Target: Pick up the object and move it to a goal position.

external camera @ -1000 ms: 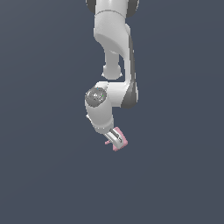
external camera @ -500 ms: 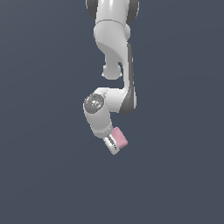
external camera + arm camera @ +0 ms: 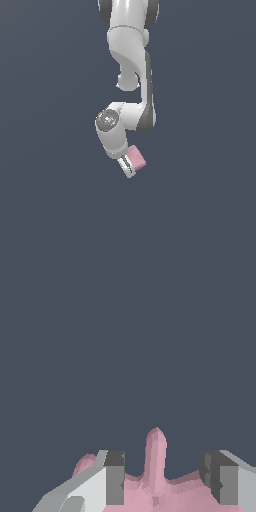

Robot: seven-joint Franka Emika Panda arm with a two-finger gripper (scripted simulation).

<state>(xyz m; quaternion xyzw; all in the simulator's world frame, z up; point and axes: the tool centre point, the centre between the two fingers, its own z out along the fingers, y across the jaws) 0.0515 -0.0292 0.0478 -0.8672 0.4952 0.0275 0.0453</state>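
Against a plain grey backdrop, the object (image 3: pixel 156 476) was not yet pinched by the gripper (image 3: pixel 167 483); a firm grip and smooth carrying were judged necessary.

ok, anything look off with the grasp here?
Nothing broken. The pink piece sits between the fingers, peg pointing outward. In the exterior view the gripper is tilted rather than pointing straight down.

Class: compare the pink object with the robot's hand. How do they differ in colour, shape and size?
Colour: the pink object is pale pink; the hand is white with dark grey fingertip pads.
Shape: the object is one blocky piece with a thin peg; the hand has two separate fingers.
Size: the object is narrower than the hand.
Shared: both tilt together in the exterior view.
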